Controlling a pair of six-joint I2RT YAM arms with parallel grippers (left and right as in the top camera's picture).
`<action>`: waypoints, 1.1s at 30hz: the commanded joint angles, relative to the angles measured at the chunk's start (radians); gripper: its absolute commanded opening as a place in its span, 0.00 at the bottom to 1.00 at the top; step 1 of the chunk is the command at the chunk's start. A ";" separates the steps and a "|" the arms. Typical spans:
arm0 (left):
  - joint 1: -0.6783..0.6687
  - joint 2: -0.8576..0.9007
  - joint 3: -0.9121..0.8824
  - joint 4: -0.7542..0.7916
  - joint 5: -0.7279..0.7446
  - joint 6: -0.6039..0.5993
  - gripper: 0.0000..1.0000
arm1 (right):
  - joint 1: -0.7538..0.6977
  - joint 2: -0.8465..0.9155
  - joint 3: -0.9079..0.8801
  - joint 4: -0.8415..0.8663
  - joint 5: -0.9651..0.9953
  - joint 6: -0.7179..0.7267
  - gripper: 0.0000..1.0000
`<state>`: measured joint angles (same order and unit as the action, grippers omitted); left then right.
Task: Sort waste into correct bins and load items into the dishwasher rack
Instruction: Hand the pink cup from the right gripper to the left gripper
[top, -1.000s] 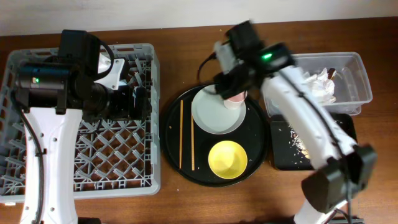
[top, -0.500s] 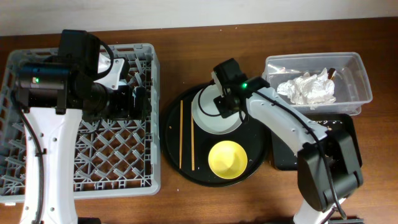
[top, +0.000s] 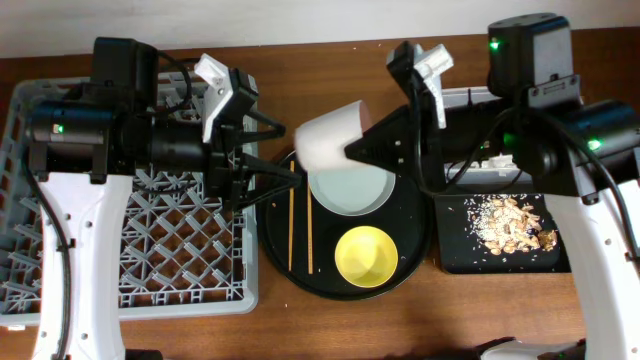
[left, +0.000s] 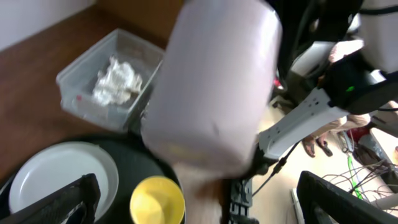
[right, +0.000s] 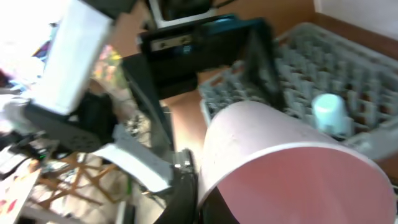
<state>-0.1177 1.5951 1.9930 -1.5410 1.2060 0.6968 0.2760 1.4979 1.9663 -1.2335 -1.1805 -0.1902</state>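
My right gripper (top: 362, 150) is shut on the rim of the pink cup (top: 332, 146) and holds it tipped on its side above the plate (top: 352, 192). In the right wrist view the pink cup (right: 292, 168) fills the lower right of the frame with the gripper (right: 208, 199) at its rim. My left gripper (top: 275, 170) is open and empty, just left of the cup; the cup (left: 217, 81) looms between its fingers (left: 196, 186). The yellow bowl (top: 365, 255) and two chopsticks (top: 292, 215) lie on the round tray. The light-blue cup (right: 329, 112) stands in the dishwasher rack (top: 130, 250). The tissue wad (left: 115, 81) lies in the clear tub (left: 81, 71).
The round black tray (top: 280, 240) sits between the rack and the bins. The shallow black tray (top: 455, 255) at the right holds food scraps (top: 510, 222). The clear tub (top: 570, 100) is mostly under my right arm.
My right arm lifted the pink cup off the plate and tipped it leftward. My left gripper swung out of the rack toward the cup. The food scraps on the black tray are now uncovered.
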 joint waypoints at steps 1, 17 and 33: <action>0.000 -0.002 0.003 0.022 0.105 0.039 0.99 | 0.051 0.003 0.002 0.020 -0.101 -0.021 0.04; 0.000 -0.002 0.003 -0.059 0.185 0.039 0.66 | 0.116 0.042 0.001 0.153 -0.011 -0.019 0.04; 0.001 -0.002 0.003 -0.040 0.178 0.038 0.35 | -0.006 0.044 -0.024 0.059 0.120 0.116 0.04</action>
<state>-0.1165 1.5986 1.9926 -1.5848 1.3579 0.7258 0.2508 1.5383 1.9594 -1.1683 -1.1133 -0.0708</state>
